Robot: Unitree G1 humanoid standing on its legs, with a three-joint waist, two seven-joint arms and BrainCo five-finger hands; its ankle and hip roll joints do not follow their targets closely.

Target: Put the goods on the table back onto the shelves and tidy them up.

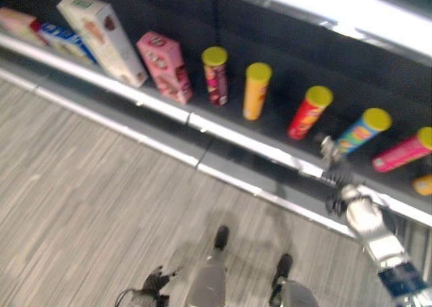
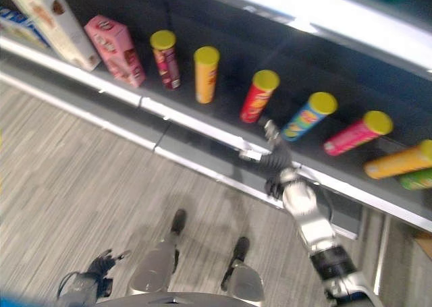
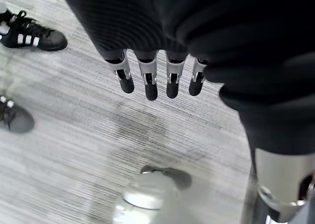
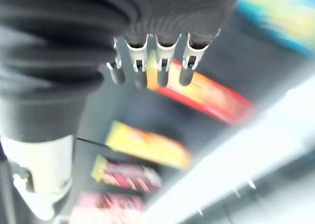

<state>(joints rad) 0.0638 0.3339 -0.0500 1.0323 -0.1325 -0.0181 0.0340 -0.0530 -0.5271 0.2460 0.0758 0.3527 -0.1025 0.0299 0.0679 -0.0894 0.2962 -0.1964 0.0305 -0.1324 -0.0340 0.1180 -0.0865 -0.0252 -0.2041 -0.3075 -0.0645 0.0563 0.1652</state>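
A low dark shelf [image 1: 229, 133] holds a row of goods: a tall white box [image 1: 101, 37], a pink box [image 1: 164, 65], then a dark red can [image 1: 216, 75], an orange can [image 1: 256, 91], a red can [image 1: 309, 113], a blue can [image 1: 363, 130] and a pink can [image 1: 403, 152]. My right hand [image 2: 278, 160] reaches over the shelf's front rail between the red can [image 2: 258, 96] and the blue can [image 2: 308, 117]. Its fingers [image 4: 163, 61] are straight and hold nothing. My left hand [image 2: 101, 265] hangs low at my side, its fingers [image 3: 150, 81] straight over the floor.
A bright upper shelf edge [image 1: 337, 7] overhangs the cans. More cans lie at the far right [image 2: 398, 162]. A silver rail [image 1: 155, 104] fronts the shelf above grey striped floor [image 1: 81, 199]. A person's black shoes [image 3: 34, 34] stand on the floor near my left hand.
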